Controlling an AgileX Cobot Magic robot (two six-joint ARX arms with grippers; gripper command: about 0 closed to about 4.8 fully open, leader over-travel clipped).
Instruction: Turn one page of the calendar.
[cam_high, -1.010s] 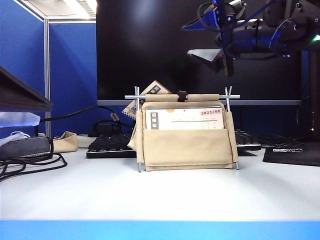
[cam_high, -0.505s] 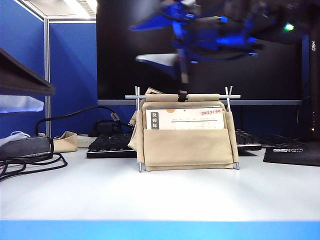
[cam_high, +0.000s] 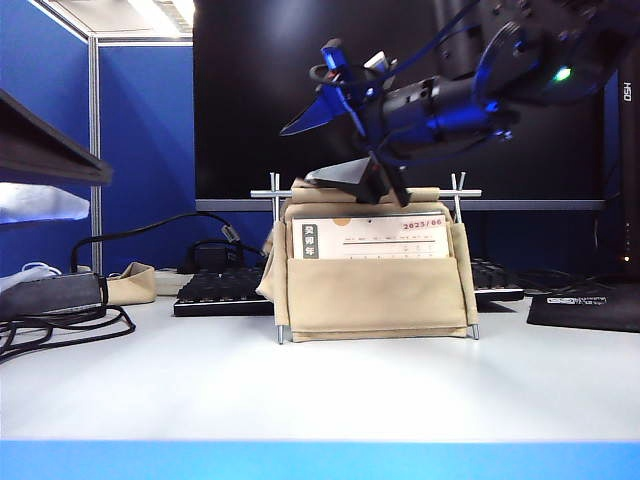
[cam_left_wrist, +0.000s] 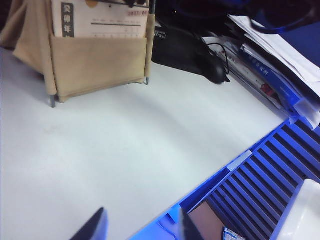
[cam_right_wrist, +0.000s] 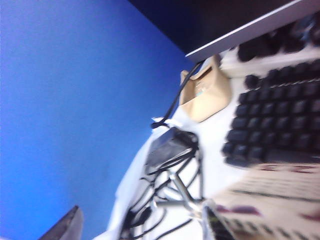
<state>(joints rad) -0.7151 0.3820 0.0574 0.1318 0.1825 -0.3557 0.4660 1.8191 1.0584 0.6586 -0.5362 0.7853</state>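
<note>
I have the calendar standing near the middle of the white counter, in front of the big black monitor. It sits in its beige fabric stand, which hangs from thin metal rods. The front page shows above the pocket edge, with the dark vertical label on its left end and the red date heading at its upper right.

My right gripper is up at the top rail of the stand, toward the left end of the calendar, reaching in from the upper right of the exterior view. Its fingers are spread wide apart and grasp nothing; the lower one lies just over the rail, and I cannot tell whether it touches the paper. The right wrist view is blurred, with a keyboard, a tangle of cables and the blue partition.

My left gripper hangs over bare counter near the front edge, well apart from the calendar, its fingers partly open and empty.
</note>
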